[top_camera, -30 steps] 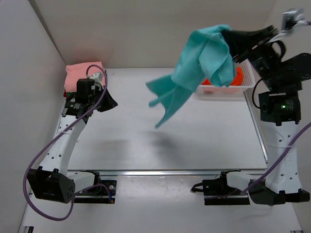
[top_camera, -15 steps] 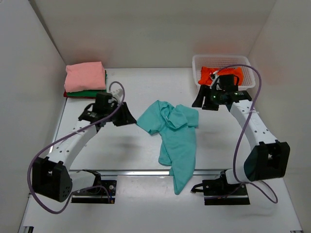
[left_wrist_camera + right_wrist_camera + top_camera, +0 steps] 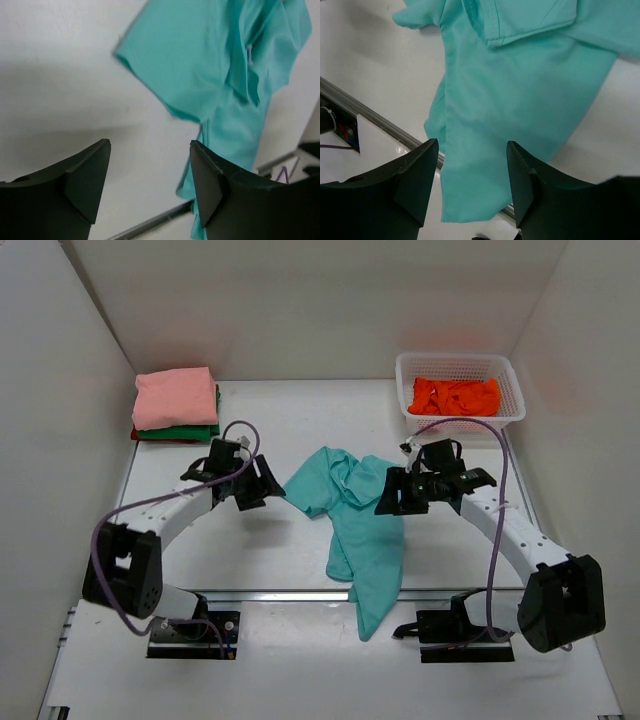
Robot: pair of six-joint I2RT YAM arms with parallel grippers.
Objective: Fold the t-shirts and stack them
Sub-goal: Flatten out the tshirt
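A crumpled teal t-shirt (image 3: 358, 515) lies in the middle of the table, its lower end hanging over the near edge. A folded pink t-shirt (image 3: 175, 397) sits on a green one (image 3: 190, 431) at the back left. An orange t-shirt (image 3: 455, 396) is bunched in the white basket (image 3: 460, 365). My left gripper (image 3: 262, 486) stands open just left of the teal shirt's sleeve (image 3: 165, 65), nothing between its fingers. Above the shirt's right side my right gripper (image 3: 390, 502) is open, with teal cloth (image 3: 520, 115) below the jaws.
White walls close in the table on the left, back and right. A metal rail (image 3: 300, 594) runs along the near edge. Black cable clamps (image 3: 455, 625) sit by the arm bases. A purple cable (image 3: 110, 530) loops off the left arm.
The teal shirt went from hanging in the right gripper near the basket to lying on the table. Both grippers opened and moved in toward the shirt from either side.
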